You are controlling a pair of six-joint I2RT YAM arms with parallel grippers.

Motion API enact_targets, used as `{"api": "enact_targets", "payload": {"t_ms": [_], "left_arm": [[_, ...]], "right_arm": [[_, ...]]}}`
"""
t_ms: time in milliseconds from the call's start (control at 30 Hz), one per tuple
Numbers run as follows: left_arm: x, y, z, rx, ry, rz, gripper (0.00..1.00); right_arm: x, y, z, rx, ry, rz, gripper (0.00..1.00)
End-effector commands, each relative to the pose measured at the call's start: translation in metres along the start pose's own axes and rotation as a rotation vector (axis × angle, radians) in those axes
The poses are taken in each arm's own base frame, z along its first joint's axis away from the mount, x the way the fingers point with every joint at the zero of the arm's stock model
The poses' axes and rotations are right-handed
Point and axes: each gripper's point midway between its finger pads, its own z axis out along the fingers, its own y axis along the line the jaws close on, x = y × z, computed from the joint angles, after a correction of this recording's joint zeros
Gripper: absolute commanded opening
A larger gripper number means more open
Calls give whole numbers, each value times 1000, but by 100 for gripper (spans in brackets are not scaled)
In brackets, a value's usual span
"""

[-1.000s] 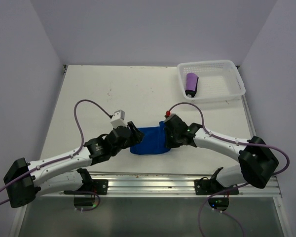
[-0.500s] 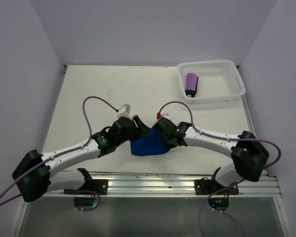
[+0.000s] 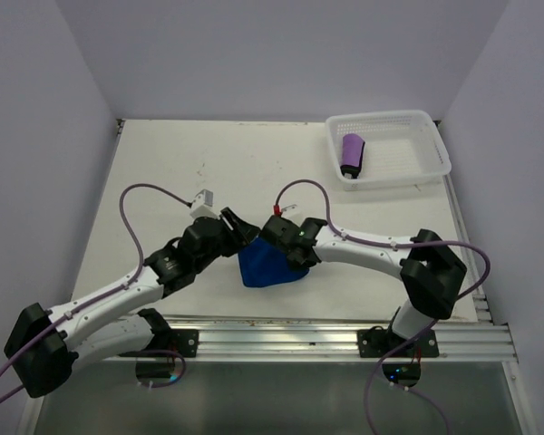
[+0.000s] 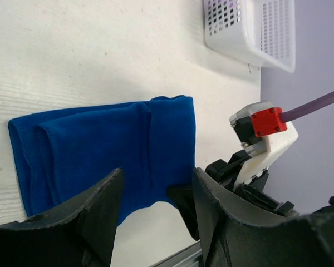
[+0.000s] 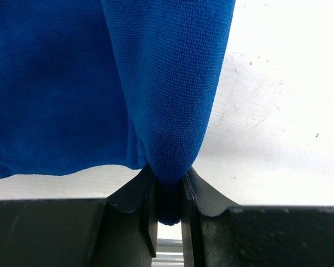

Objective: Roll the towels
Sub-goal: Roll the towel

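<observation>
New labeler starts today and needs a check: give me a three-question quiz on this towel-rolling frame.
1. True or false: the right fingers are pinching a fold of the blue towel.
2. Where is the purple towel? A: in the white basket. B: in the left fingers. C: on top of the blue towel.
3. Are the left fingers open or shut, and do they grip anything?
Key: 1 true. 2 A. 3 open, gripping nothing.
</observation>
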Motion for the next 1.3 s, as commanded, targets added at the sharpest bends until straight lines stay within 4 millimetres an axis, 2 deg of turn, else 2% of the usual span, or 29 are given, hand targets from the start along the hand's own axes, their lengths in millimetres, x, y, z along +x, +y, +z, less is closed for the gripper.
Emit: {"api": "enact_targets", "payload": {"t_ms": [0, 333, 400, 500, 567, 600, 667, 700, 733, 767, 800, 867, 900, 933, 1100, 1267], "left_arm": [[-18, 22, -9, -80, -98, 9, 56], [-40, 62, -44, -185, -234, 4, 58], [-44, 65, -45, -196, -244, 11, 59], [-45, 65, -39, -198, -212, 14, 59], [-54, 66, -31, -201, -212, 7, 58], [-52, 63, -28, -179, -189, 2, 58], [-68, 59, -20, -142, -206, -1, 58], [-66, 49, -13, -89, -163, -5, 58], [-82, 48, -10, -73, -184, -22, 58], [-87, 41, -7, -38, -173, -8, 58], [-89, 22, -4, 47, -137, 0, 58], [-100, 9, 9, 71, -98, 21, 58], [-93, -1, 17, 115, -42, 30, 58], [-96, -13, 18, 158, -27, 28, 57], [-80, -46, 27, 337, 95, -10, 58], [-53, -55, 37, 401, 218, -52, 59]], "right_arm": [[-8, -1, -7, 94, -14, -26, 0], [6, 15, 1, 203, -24, -125, 0], [3, 16, 2, 222, -73, -133, 0], [8, 18, 9, 222, -102, -125, 0], [12, 14, 10, 227, -116, -117, 0], [11, 14, 10, 226, -129, -104, 0], [9, 14, 9, 220, -138, -96, 0], [8, 15, 7, 213, -148, -92, 0], [8, 14, 8, 210, -150, -88, 0], [6, 15, 5, 193, -164, -75, 0], [2, 19, 4, 170, -183, -65, 0], [-1, 25, 2, 120, -202, -57, 0], [-1, 24, 0, 113, -207, -50, 0], [0, 24, 0, 106, -207, -49, 0], [-3, 29, -4, 59, -223, -38, 0], [-1, 29, -3, 52, -217, -46, 0]]}}
